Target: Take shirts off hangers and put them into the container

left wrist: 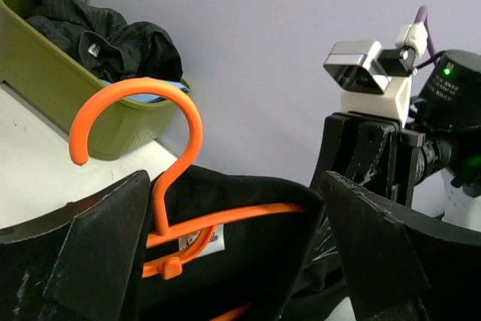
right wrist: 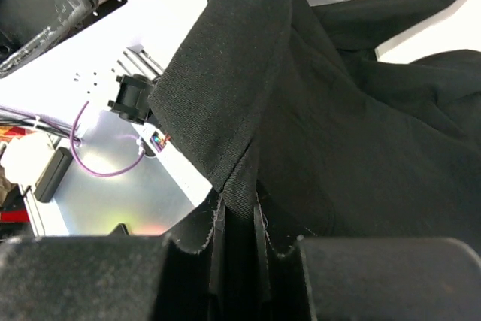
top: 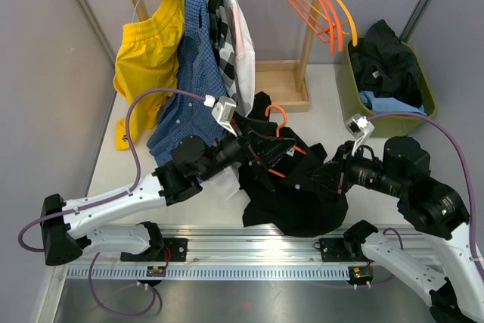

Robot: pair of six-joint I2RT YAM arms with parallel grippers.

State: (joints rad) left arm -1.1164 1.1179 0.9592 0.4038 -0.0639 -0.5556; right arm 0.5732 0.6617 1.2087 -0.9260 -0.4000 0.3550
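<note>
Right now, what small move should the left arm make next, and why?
Probably close the left jaws on the orange hanger: they stand open around its neck, and the right jaws pinch the black shirt, ready to pull apart.

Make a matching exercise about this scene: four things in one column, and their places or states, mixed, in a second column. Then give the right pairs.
1. yellow shorts
2. black shirt
3. container
4. left hand

A. pinched by the right hand
B. hanging on the rack
C. open, either side of the orange hanger
D. holding dark clothes

Pairs: 1-B, 2-A, 3-D, 4-C
</note>
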